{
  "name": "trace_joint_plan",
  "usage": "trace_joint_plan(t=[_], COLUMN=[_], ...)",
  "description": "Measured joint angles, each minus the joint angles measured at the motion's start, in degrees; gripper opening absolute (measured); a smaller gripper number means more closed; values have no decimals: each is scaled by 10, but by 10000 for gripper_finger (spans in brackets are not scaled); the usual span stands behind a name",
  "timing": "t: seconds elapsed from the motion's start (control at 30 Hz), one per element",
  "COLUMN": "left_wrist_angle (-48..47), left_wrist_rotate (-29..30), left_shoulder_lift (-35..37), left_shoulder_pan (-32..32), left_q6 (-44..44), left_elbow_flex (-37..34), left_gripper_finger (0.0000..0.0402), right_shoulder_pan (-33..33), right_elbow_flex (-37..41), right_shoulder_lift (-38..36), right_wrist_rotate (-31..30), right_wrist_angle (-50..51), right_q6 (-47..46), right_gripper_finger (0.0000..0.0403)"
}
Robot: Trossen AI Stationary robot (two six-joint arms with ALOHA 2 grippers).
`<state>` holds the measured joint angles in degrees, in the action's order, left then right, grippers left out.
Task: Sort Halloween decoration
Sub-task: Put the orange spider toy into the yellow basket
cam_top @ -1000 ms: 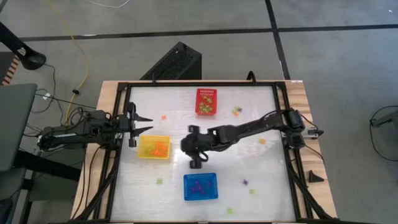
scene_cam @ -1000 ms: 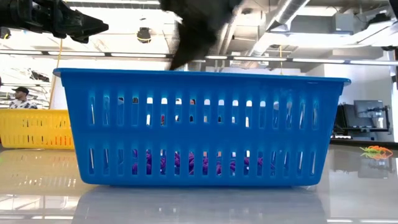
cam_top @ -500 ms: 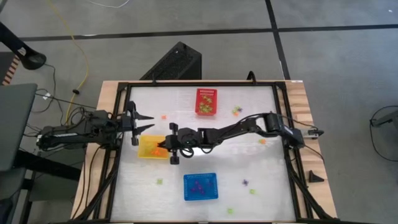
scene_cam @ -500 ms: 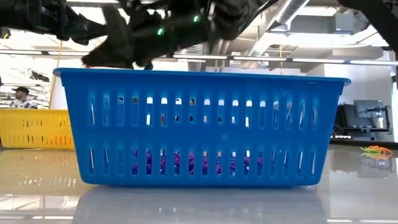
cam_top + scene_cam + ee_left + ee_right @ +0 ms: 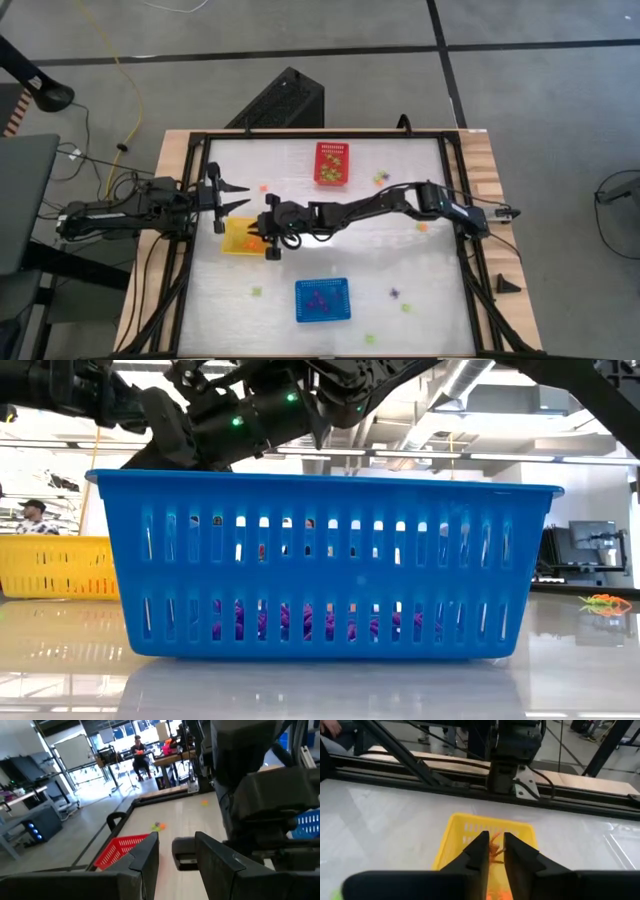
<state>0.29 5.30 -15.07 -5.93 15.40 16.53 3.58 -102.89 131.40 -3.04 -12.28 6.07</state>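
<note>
My right gripper (image 5: 496,851) reaches across the table, nearly level, above the yellow basket (image 5: 240,243). Its fingers stand a narrow gap apart, and an orange trinket (image 5: 495,847) of the Halloween decoration shows in that gap. Orange pieces lie in the yellow basket (image 5: 470,837). Loose trinkets rest on the tabletop: orange ones (image 5: 263,187) (image 5: 422,227), green ones (image 5: 256,292) (image 5: 405,307) and a purple one (image 5: 394,294). My left gripper (image 5: 228,196) waits open at the table's left edge, just beyond the yellow basket, with nothing between its fingers. My right gripper has the orange trinket (image 5: 495,847) in the narrow gap between its fingertips, over the yellow basket's inside. Whether the fingers touch it, I cannot tell. The fingers come in nearly level from the table's right side.
A red basket (image 5: 332,163) stands at the far middle and a blue basket (image 5: 322,300) with purple pieces (image 5: 300,622) at the near middle. A black frame (image 5: 200,150) rims the table. A person sits in the room beyond (image 5: 137,752).
My right gripper has swept toward the table's left edge, from the middle of the table to above the yellow basket. It has risen a little and tipped from pointing steeply down to nearly level.
</note>
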Motion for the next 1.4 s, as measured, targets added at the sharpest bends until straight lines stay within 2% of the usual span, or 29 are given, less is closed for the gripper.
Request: trace_joint_plan(t=[0.27, 0.43, 0.63, 0.87, 1.0, 1.13, 1.27, 1.4], left_wrist_angle=[4, 4, 4, 7, 8, 8, 7, 5], left_wrist_rotate=[0, 0, 1, 1, 1, 1, 1, 1], left_shoulder_lift=[0, 0, 0, 0, 0, 0, 0, 0], left_shoulder_pan=[0, 0, 0, 0, 0, 0, 0, 0], left_q6=[0, 0, 0, 0, 0, 0, 0, 0], left_elbow_flex=[0, 0, 0, 0, 0, 0, 0, 0], left_gripper_finger=[116, 116, 116, 116, 116, 116, 116, 116], right_shoulder_pan=[-8, -36, -93, -133, -148, -149, -150, -150], right_elbow_flex=[0, 1, 1, 0, -6, -48, -130, -212], right_shoulder_lift=[-6, -15, -16, 4, 24, 73, 134, 181], right_wrist_rotate=[0, 3, 2, 7, 15, 16, 13, -44], right_wrist_angle=[15, 60, 97, 58, 42, 37, 72, 154], right_q6=[2, 3, -59, -111, -123, -136, -125, -103], right_gripper_finger=[141, 170, 178, 183, 201, 233, 260, 266])
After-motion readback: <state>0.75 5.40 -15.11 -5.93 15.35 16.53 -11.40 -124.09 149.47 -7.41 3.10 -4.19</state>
